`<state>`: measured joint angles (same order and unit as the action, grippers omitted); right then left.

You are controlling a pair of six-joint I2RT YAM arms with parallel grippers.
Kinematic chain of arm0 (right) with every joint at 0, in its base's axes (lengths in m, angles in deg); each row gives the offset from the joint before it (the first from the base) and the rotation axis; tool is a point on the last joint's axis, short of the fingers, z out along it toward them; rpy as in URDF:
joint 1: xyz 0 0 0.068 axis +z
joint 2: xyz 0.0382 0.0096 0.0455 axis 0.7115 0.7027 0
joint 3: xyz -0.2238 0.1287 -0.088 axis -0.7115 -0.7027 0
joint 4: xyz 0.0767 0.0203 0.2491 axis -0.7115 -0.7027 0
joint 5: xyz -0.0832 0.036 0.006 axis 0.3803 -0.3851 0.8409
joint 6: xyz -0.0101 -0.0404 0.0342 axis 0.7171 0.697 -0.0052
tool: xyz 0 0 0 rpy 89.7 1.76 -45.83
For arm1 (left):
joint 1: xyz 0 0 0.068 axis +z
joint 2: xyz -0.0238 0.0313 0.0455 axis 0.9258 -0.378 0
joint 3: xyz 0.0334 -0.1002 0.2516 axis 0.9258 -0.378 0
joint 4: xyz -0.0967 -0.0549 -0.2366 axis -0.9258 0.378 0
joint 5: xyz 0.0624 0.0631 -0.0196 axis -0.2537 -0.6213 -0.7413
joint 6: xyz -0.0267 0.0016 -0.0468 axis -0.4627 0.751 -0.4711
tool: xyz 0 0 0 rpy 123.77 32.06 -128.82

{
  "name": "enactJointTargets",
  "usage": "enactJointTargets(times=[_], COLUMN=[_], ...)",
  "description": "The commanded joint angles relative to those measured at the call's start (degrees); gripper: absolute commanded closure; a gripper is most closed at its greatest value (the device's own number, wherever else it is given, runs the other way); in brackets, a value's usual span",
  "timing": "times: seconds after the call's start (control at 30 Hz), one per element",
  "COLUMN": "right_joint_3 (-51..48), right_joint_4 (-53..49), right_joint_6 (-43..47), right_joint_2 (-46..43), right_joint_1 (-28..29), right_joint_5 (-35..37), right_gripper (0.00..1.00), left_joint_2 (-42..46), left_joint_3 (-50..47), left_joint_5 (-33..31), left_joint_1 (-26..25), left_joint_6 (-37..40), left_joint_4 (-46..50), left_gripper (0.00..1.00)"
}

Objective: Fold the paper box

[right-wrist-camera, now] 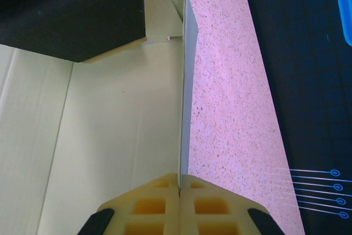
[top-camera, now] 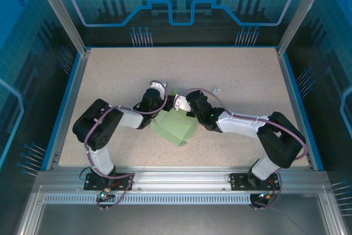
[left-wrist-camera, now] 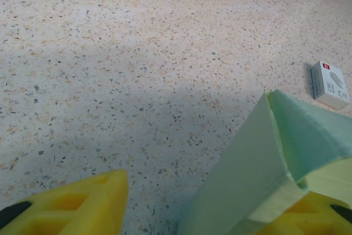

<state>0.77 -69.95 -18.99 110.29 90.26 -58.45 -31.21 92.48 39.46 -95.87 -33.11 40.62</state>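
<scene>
Here the right jaws pinch the paper box (right-wrist-camera: 110, 136) (its upright wall); left jaws spread.

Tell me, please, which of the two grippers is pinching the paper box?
The right gripper, shut on an upright wall of the paper box; the left gripper stands open.
</scene>
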Motion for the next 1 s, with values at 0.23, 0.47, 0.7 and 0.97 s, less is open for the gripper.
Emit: enactJointTargets(times=[0.23, 0.47, 0.7, 0.97], right_joint_3=[-0.9, -1.0, -0.9, -0.7], right_joint_4=[-4.2, -4.5, -5.3, -6.1], right_joint_6=[-0.7, -0.8, -1.0, -1.4], right_joint_2=[-0.5, -0.4, -0.3, -0.5], right_joint_1=[0.8, 0.8, 1.2, 1.7], right_joint_5=[-2.2, -2.2, -3.8, -5.2], right_gripper=[1.0, 1.0, 1.0, 1.0], left_joint_2=[1.4, 1.8, 1.9, 2.5], left_joint_3=[1.4, 1.1, 1.7, 2.1], left_joint_5=[-0.2, 0.5, -2.3, -9.7], left_joint_1=[1.1, 1.1, 1.1, 1.1], left_joint_6=[1.2, 1.2, 0.6, -3.0], left_joint_4=[-0.4, -1.1, 0.7, 4.0], left_gripper=[0.42, 0.37, 0.46, 0.65])
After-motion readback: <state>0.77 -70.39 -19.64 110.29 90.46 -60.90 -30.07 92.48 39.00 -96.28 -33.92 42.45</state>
